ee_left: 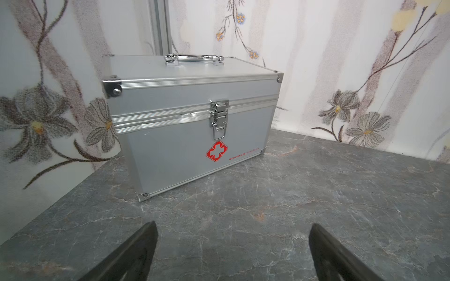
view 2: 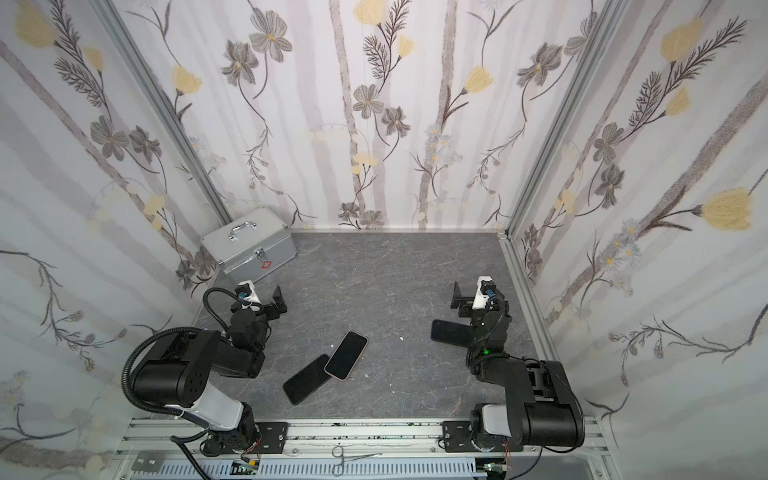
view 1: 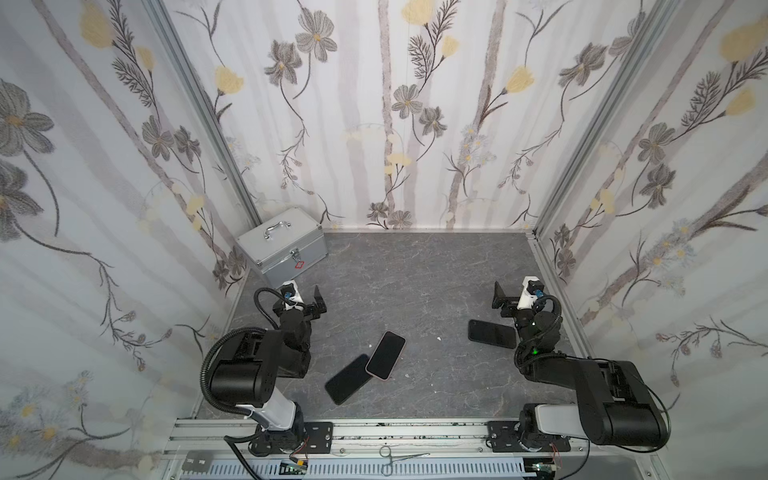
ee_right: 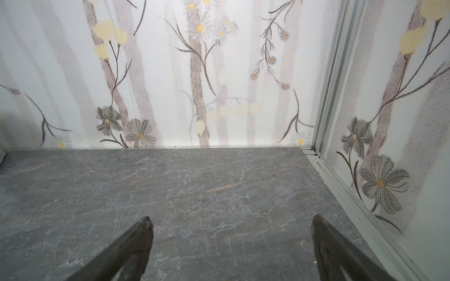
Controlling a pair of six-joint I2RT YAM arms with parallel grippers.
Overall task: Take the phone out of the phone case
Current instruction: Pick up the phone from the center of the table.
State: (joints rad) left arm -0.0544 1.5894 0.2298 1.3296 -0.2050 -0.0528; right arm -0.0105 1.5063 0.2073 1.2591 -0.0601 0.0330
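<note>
Forceps (view 1: 401, 457) are lying on the front rail (view 1: 415, 432). Beyond it, on the counter (view 1: 415, 270), a black phone (view 1: 348, 379) is lying flat. Its far end is touching the phone (view 1: 385, 354), which is sitting in its pink case (view 1: 375, 375) midway between the arms. Another dark phone (view 1: 491, 333) is lying beside the right arm (view 1: 540, 332), partly hidden by it. Farther back, the left hand (ee_left: 233, 230) and right hand (ee_right: 231, 222) are both hovering released over bare counter, grasping nothing. A silver box (view 1: 282, 245) is standing closed in the far left corner.
</note>
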